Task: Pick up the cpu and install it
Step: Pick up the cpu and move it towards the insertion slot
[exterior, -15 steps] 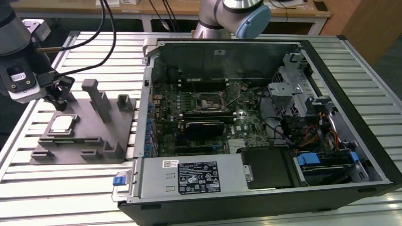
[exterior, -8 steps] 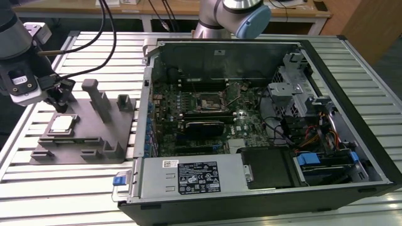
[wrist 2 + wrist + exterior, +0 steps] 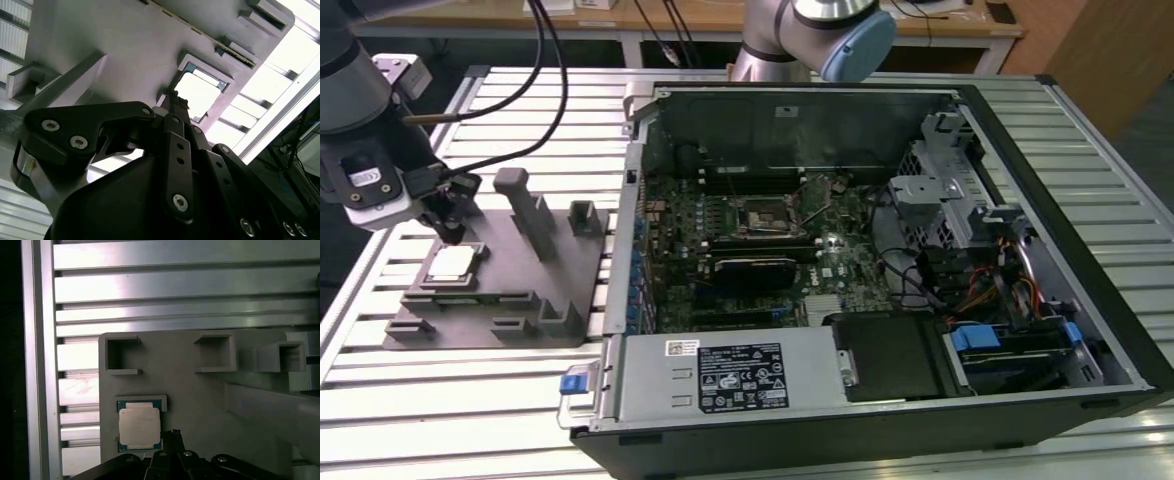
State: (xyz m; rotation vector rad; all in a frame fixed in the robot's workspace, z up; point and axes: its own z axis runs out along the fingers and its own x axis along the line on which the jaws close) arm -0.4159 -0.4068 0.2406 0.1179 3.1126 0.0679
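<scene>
Hand [image 3: 452, 238] is hovering just beside the cpu [image 3: 451, 263], pinched narrow and gripping nothing. That cpu is lying in a recess of the grey fixture [image 3: 520, 285].

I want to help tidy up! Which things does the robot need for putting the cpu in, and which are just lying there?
For the job: the cpu, the claw close by it, the grey fixture it lies on, the socket in the open computer.

Just there: the power supply box, the coloured cables, the metal table.

cpu [image 3: 451, 263] — 1 | grey fixture [image 3: 520, 285] — 1 | open computer case [image 3: 854, 428] — 1 | gripper [image 3: 451, 236] — 1
</scene>
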